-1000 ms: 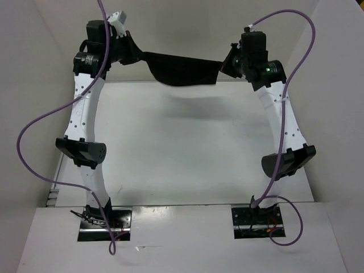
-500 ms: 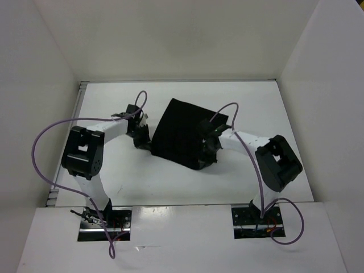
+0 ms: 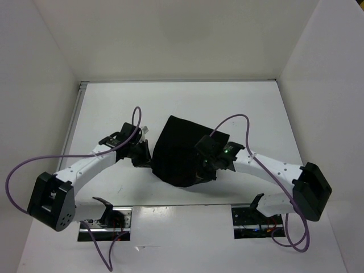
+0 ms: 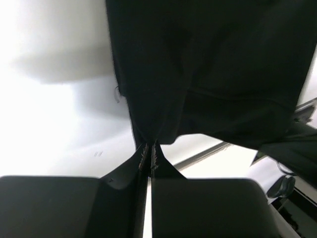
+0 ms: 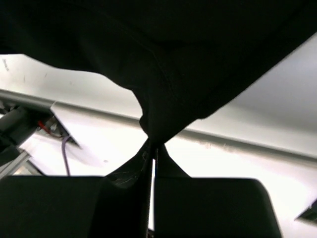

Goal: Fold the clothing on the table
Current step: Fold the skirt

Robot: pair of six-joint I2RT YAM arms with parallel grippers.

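- Roughly centred on the table (image 3: 108,102): the clothing (image 3: 177,149), plain black, no print, rumpled four-sided shape.
- Left pincer (image 3: 145,154) clamped on its left edge.
- Right pincer (image 3: 206,166) clamped on its near-right edge.

White-shelled left arm (image 3: 94,161) and right arm (image 3: 272,166); bulky black joint housings (image 3: 52,200); looping purple cables (image 3: 234,116); green light (image 3: 226,151) mid-frame; matte-black left gripper (image 4: 148,148) and right gripper (image 5: 152,148).

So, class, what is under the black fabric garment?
Under the plain black fabric garment, smooth white tabletop shows below its raised near edge; farther in, cloth hides everything.
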